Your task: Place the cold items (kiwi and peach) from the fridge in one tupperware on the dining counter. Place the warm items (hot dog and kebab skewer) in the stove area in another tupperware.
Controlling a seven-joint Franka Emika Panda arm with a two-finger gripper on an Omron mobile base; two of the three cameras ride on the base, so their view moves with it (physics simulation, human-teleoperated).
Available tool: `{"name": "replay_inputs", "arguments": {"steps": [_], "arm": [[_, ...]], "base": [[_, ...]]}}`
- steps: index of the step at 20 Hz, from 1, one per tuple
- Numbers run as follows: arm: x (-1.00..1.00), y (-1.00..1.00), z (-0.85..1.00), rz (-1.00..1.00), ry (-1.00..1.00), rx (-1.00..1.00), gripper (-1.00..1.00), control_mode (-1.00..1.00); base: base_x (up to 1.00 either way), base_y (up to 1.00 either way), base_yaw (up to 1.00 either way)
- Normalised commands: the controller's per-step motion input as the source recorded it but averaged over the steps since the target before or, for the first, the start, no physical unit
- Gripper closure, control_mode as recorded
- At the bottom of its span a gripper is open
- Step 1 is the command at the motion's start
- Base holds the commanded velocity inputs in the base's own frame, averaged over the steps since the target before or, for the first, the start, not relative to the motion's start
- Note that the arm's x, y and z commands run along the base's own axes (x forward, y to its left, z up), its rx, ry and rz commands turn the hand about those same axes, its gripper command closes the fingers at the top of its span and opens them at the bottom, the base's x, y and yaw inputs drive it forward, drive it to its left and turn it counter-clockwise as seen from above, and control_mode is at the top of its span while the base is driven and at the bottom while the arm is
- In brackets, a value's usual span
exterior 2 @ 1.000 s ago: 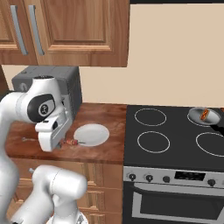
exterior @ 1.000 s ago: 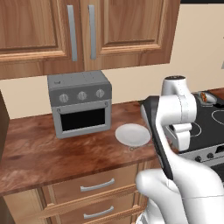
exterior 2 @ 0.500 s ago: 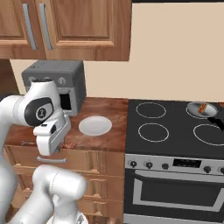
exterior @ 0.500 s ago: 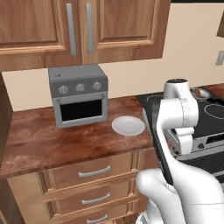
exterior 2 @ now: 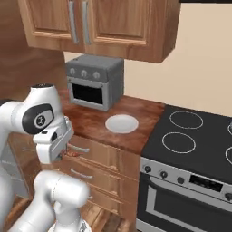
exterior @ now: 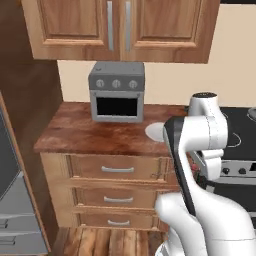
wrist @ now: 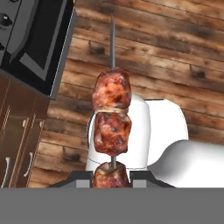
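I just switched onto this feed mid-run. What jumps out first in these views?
In the hand view, a kebab skewer of browned meat chunks sticks out from the shut gripper, hanging over the plank floor. From the base cameras, the white arm is folded low in front of the drawers, with a grey toaster oven and a white plate on the wood countertop, beside the black cooktop.

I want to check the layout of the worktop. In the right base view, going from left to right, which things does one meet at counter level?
Grey countertop oven with three knobs → round white plate on the reddish wood countertop → black glass cooktop with ring burners.
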Motion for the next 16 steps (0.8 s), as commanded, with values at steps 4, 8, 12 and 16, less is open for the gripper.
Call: {"name": "replay_inputs", "arguments": {"steps": [4, 8, 12, 16], "arm": [[0.00, 0.00, 0.00, 0.00, 0.00, 0.00, 1.00, 1.00], [0.00, 0.00, 0.00, 0.00, 0.00, 0.00, 1.00, 1.00], [0.00, 0.00, 0.00, 0.00, 0.00, 0.00, 1.00, 1.00], [0.00, 0.00, 0.00, 0.00, 0.00, 0.00, 1.00, 1.00]], "base": [[-0.79, -0.61, 0.75], [-0.94, -0.43, 0.83], [-0.81, -0.26, 0.89], [-0.50, 0.04, 0.96]]}}
